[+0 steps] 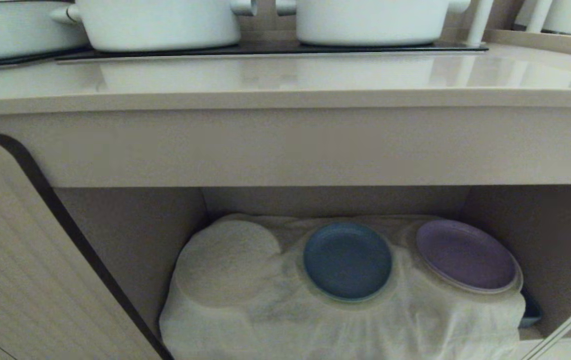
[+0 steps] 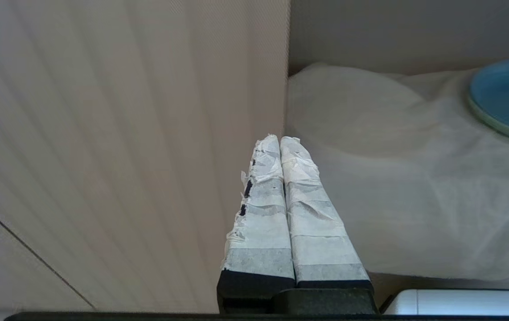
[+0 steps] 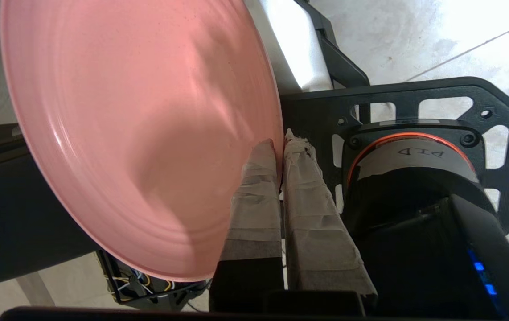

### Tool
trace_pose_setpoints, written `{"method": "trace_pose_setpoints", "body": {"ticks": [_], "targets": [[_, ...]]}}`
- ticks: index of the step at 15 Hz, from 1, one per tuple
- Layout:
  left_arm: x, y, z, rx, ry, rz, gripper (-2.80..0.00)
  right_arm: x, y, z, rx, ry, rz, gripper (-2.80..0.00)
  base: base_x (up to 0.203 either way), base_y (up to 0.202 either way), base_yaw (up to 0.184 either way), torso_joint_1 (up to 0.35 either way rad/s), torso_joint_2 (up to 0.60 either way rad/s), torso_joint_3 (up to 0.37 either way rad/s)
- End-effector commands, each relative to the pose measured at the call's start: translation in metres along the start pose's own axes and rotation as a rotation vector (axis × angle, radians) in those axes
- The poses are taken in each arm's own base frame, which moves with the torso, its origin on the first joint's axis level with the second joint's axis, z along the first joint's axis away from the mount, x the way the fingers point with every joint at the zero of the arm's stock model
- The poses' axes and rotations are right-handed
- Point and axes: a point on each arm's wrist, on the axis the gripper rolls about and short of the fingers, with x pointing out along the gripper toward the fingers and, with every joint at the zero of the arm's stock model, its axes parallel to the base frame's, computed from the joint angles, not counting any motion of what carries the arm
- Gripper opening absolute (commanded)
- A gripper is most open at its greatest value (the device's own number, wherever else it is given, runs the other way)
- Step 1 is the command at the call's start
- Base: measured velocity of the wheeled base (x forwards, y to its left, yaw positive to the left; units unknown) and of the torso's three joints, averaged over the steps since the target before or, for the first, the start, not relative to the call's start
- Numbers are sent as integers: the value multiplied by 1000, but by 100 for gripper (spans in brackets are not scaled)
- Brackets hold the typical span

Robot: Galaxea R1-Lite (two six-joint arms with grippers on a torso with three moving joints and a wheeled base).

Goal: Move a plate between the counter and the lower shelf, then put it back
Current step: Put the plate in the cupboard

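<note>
The pink plate [image 3: 138,133] hangs by its rim between the taped fingers of my right gripper [image 3: 280,145], which is shut on it; it shows only in the right wrist view, above the robot's own base and the floor. In the head view neither arm nor the plate appears. The glossy beige counter [image 1: 285,80] runs across the top, and below it the lower shelf [image 1: 245,300] lies under a wrinkled white cloth. My left gripper [image 2: 280,139] is shut on nothing, parked beside the open cabinet door [image 2: 125,133] at the shelf's left.
A blue plate [image 1: 347,261] and a purple plate [image 1: 467,256] lie on the shelf's cloth, middle and right. Two white pots [image 1: 158,22] [image 1: 370,20] stand on a black panel at the counter's back. The robot's black base frame [image 3: 415,102] is under the right gripper.
</note>
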Motion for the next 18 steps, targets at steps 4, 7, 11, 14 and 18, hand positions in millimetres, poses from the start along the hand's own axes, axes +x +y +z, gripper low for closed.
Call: {"method": "trace_pose_setpoints", "body": {"ticks": [4,7,11,14,18], "targets": [[0,0,0,0,1,0,-280,0,0,0,3,3,0,-280,1,188,1,0,4,3],[0,0,0,0,1,0,-280,0,0,0,5,2,0,-280,0,199,0,0,5,0],[0,0,0,-1,1,0,-280,0,0,0,4,1,0,-280,0,198,-2,2,1,4],[0,0,0,-1,-1,0,-280,0,0,0,4,1,0,-280,0,197,-2,3,-1,1],[0,0,0,-1,1,0,-280,0,0,-1,5,2,-1,-280,0,198,-2,2,2,4]]}}
